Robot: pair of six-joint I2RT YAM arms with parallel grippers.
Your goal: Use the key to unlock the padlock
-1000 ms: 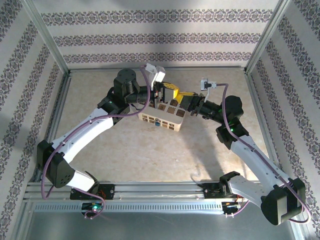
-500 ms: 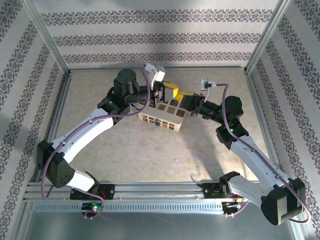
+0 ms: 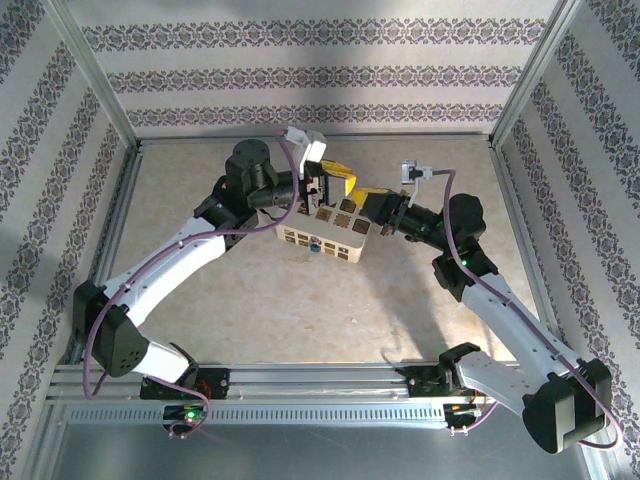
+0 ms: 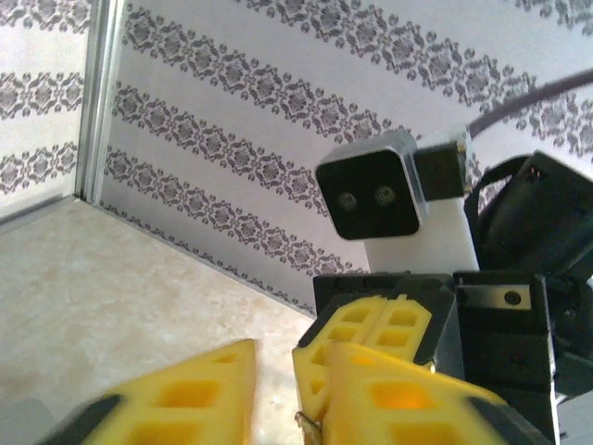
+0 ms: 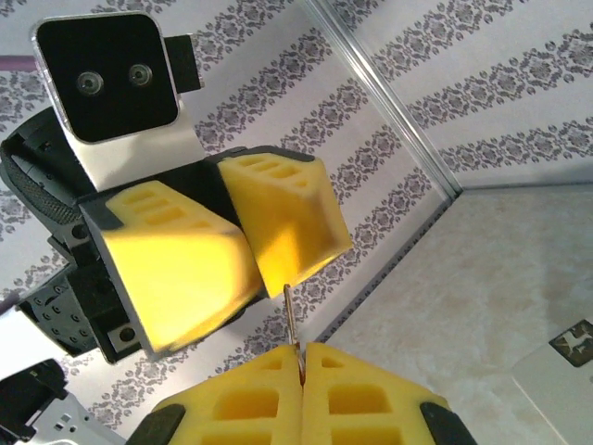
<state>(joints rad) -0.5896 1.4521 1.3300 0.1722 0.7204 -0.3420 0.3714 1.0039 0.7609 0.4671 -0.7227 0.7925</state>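
Observation:
The key (image 5: 291,311) is a thin metal sliver standing up out of my right gripper (image 5: 302,350), which is shut on its lower end. Its upper tip touches the edge of one yellow finger (image 5: 278,213) of my left gripper. In the left wrist view the left gripper (image 4: 278,389) is open with a gap between its pads, and the key (image 4: 311,426) shows beside its right pad. Both grippers meet above the far side of the cream box (image 3: 300,237). The padlock (image 3: 314,248) is a small blue spot at the box's near edge.
The cream box carries dark square tiles (image 3: 343,206) on top. Patterned walls with metal frame posts (image 3: 100,80) enclose the table on three sides. Purple cables (image 3: 270,222) run along both arms.
The left gripper's jaws have parted from shut to a small gap. The right gripper has closed fully.

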